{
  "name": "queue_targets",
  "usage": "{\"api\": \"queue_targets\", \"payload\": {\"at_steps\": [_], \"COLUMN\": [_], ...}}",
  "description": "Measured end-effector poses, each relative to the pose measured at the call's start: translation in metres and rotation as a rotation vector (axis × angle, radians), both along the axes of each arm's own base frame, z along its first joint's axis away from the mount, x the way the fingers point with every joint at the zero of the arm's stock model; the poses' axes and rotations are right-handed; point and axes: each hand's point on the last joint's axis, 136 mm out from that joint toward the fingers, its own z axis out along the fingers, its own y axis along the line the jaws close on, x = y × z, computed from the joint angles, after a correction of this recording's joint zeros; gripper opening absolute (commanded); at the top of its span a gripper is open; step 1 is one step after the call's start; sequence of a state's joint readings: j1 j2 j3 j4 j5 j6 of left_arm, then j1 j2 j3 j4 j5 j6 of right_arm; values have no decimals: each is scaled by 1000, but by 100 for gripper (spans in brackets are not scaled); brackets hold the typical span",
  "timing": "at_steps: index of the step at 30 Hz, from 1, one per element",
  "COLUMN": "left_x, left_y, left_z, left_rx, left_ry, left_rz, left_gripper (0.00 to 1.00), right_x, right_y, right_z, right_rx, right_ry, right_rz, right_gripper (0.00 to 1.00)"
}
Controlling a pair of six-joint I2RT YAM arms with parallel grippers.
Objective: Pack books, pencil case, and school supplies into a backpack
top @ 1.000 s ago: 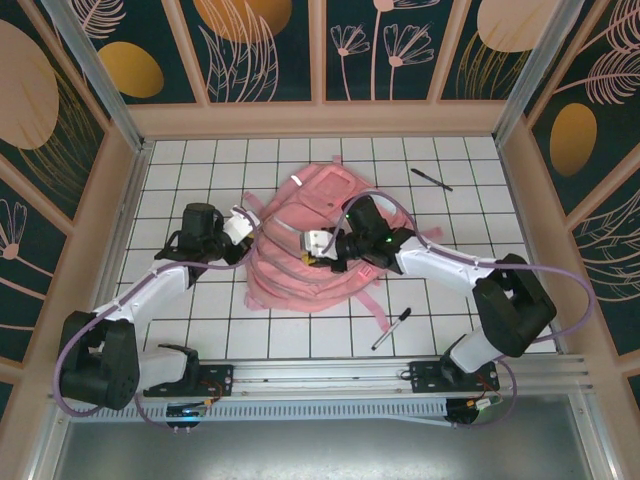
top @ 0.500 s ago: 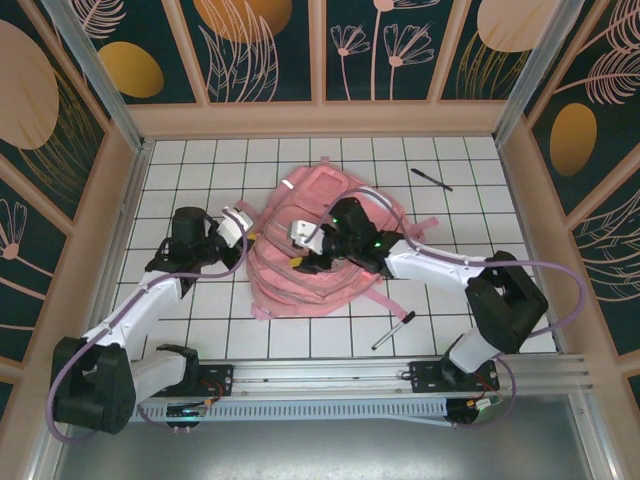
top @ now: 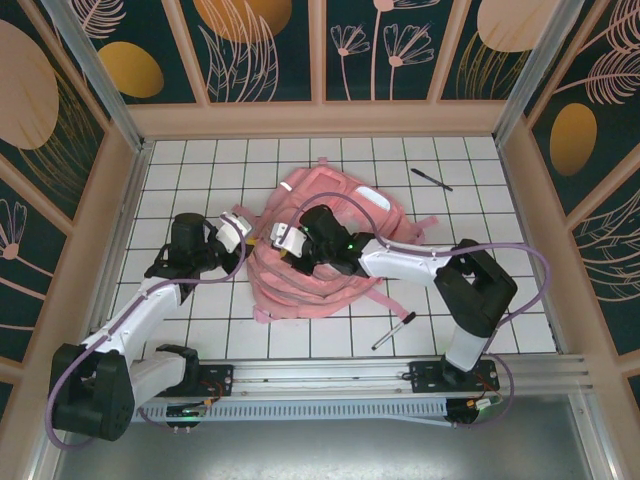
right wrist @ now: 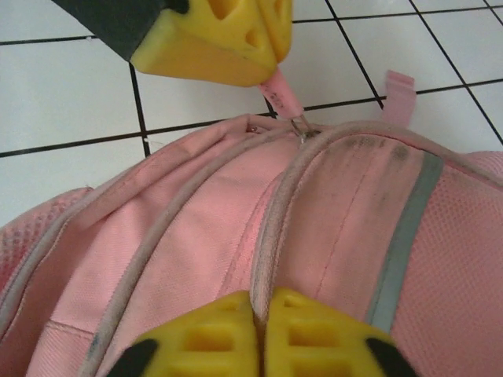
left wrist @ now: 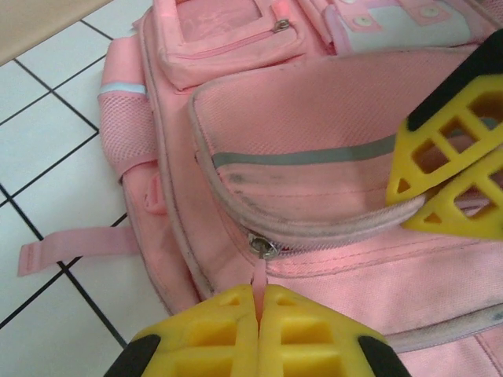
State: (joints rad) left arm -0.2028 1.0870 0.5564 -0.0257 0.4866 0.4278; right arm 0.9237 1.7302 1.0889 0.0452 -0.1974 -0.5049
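The pink backpack (top: 310, 290) lies flat in the middle of the tiled worktop (top: 200, 170), between the two arms. The compartment at its left edge looks zipped shut. The left fingers (left wrist: 244, 314) are pressed fully together on the thin pink zip pull (left wrist: 258, 287), just short of the metal slider (left wrist: 266, 250). The right fingers (right wrist: 236, 330) are also fully closed and bear down on the bag's panel just beside the zip. Whether any fabric is pinched between them I cannot tell.

The first risk is the pull itself. It is a narrow ribbon caught only at its tip, so a tug off the line of the zip would likely slip it free. The second is the bag. If the right fingers merely rest on the cloth, the soft pack will probably slide or bunch towards the left arm, and the slider will stay where it is. The zip also curves round the corner here — a likely place for it to bind.

The two sets of fingers sit near one another, so a careless move could knock them together. The slack strap (left wrist: 71, 251) could snag as well.

One black pen (top: 431, 179) lies at the far right. The pen with a whitish barrel (top: 392, 329) lies near the right arm, and a wide swing of that arm could send it rolling.
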Motion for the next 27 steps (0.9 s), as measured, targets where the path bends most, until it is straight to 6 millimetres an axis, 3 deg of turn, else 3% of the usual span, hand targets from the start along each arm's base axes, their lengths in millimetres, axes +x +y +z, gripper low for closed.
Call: {"api": "queue_targets", "payload": {"at_steps": [4,11,16,20,25,27], "left_x": [3,9,16,30,60,69], "left_y": [5,12,12,12,34,35], "left_z": [-2,-12,-21,-31,-40,-38], "left_rx": [31,91,121,147,214,222], "left_ry": [-12,-18,-10,19,15,8], "left_rz": [19,39,26,31,133,147], "left_gripper": [0,0,0,0,0,11], "right_x": [-3,-33,-36,-40,-56,-58], "right_y": [-2,-15,-23,-30,-36,-36], "right_z": [1,6,14,8,12,18], "right_rx": [-37,-86,-97,-134,-139,-128], "right_ry": [-45,-132,-252,-338,-400,-426], "right_rz": [58,373,499,602,724,745], "right_gripper": [0,0,0,0,0,0]}}
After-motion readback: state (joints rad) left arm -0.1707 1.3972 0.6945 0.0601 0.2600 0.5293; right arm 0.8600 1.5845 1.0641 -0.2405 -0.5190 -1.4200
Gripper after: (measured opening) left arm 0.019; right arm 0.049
